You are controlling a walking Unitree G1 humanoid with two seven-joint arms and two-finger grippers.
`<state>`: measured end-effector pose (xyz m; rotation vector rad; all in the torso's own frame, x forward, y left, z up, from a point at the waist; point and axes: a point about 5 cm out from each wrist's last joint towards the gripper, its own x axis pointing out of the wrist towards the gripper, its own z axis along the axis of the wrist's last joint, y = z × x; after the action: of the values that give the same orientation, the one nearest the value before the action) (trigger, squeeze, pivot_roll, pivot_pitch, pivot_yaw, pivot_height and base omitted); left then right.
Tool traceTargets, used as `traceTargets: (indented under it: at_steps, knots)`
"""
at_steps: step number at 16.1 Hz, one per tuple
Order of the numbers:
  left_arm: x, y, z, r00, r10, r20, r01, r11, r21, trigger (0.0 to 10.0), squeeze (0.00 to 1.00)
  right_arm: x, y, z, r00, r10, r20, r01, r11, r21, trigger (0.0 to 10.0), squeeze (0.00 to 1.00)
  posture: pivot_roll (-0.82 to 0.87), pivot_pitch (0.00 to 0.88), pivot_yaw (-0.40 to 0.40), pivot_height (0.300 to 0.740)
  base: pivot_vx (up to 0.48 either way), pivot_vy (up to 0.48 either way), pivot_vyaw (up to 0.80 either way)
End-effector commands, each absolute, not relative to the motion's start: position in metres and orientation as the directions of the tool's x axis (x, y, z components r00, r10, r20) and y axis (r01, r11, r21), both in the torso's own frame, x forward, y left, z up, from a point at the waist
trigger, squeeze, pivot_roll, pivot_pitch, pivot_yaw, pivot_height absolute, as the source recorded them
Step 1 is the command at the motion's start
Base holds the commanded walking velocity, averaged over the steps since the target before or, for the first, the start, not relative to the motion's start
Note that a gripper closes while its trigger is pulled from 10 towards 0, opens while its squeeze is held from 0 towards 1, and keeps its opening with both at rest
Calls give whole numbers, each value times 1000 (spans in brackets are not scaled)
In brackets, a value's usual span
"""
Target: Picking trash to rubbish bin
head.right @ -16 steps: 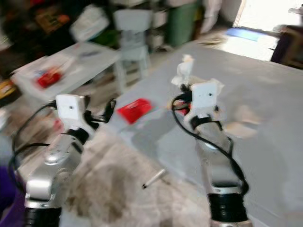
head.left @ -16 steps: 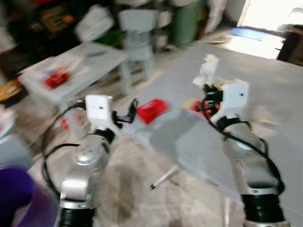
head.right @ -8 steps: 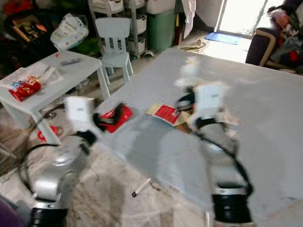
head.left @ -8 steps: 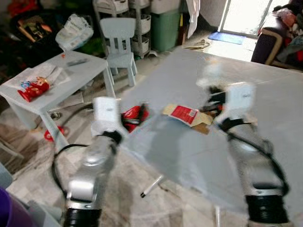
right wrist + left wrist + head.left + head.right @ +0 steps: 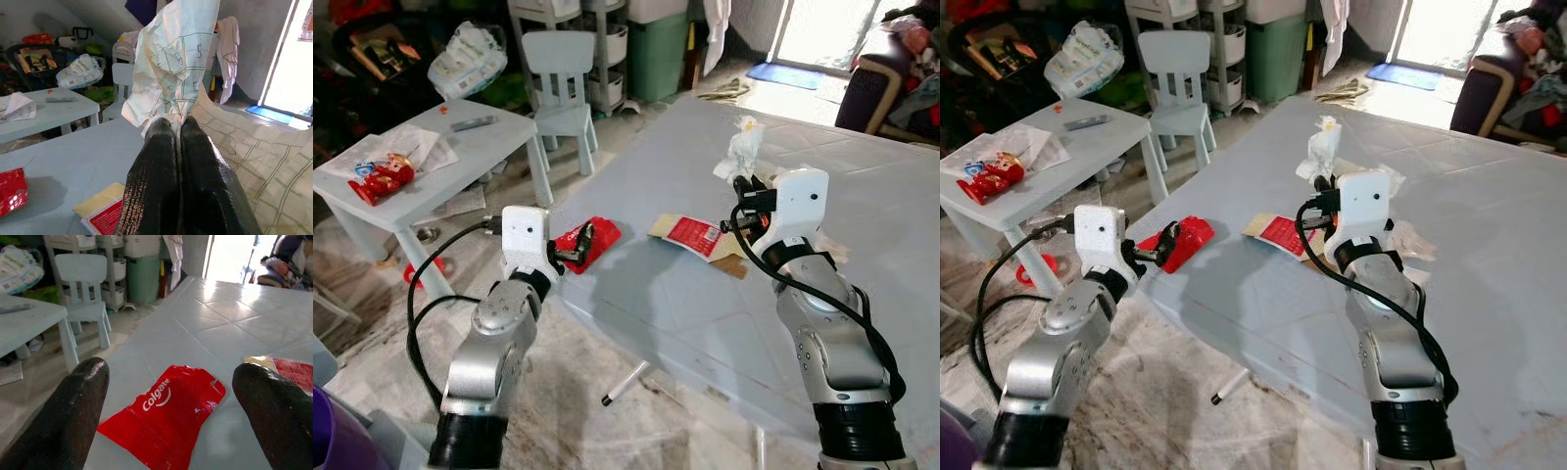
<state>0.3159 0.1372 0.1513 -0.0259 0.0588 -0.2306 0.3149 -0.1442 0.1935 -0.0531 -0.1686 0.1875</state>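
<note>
Left eye view: left gripper [image 5: 576,247] at near corner of grey table [image 5: 901,245], fingers spread, tips held well above table and red Colgate wrapper [image 5: 588,240], not yet at it. Wrapper flat on table edge, long axis running away from gripper, toward the right. Right gripper [image 5: 741,189] raised over table, pinching crumpled white paper [image 5: 741,155] that sticks up above fingertips. Yellow-and-red carton [image 5: 693,235] flat on table between the two arms, nearer right arm. Right eye view: same layout; wrapper straight ahead of left fingers, well apart from right arm, so left arm judged the one for it. Left wrist view: wrapper centred between the two parted black fingers [image 5: 78,401], lying ahead of them, one corner pointing back toward camera. Right wrist view: fingers pressed together on paper, which rises and fans out above tips. Rubbish bin not identifiable with confidence.
</note>
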Motion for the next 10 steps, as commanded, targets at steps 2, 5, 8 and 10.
traceTargets:
  at_steps: [2,5,8,10]
  knots:
    - [330,139,154,968,-247,-52,248,969,19,10000,0,310,-148,201,967,188,173,-179,982,-66,0,0,39,84,-16,740,0,0,0]
    - [346,142,154,965,-257,-59,260,965,44,10000,0,303,-151,200,971,181,159,-173,983,-68,0,0,7,102,-14,740,0,0,0]
    - [359,139,147,947,-306,-102,314,947,72,10000,0,296,-158,203,975,168,145,-158,984,-77,0,0,-42,123,-14,740,0,0,0]
    - [367,139,142,932,-333,-142,348,932,101,10000,0,290,-164,207,979,155,135,-144,986,-87,0,0,-82,138,-17,740,0,0,0]
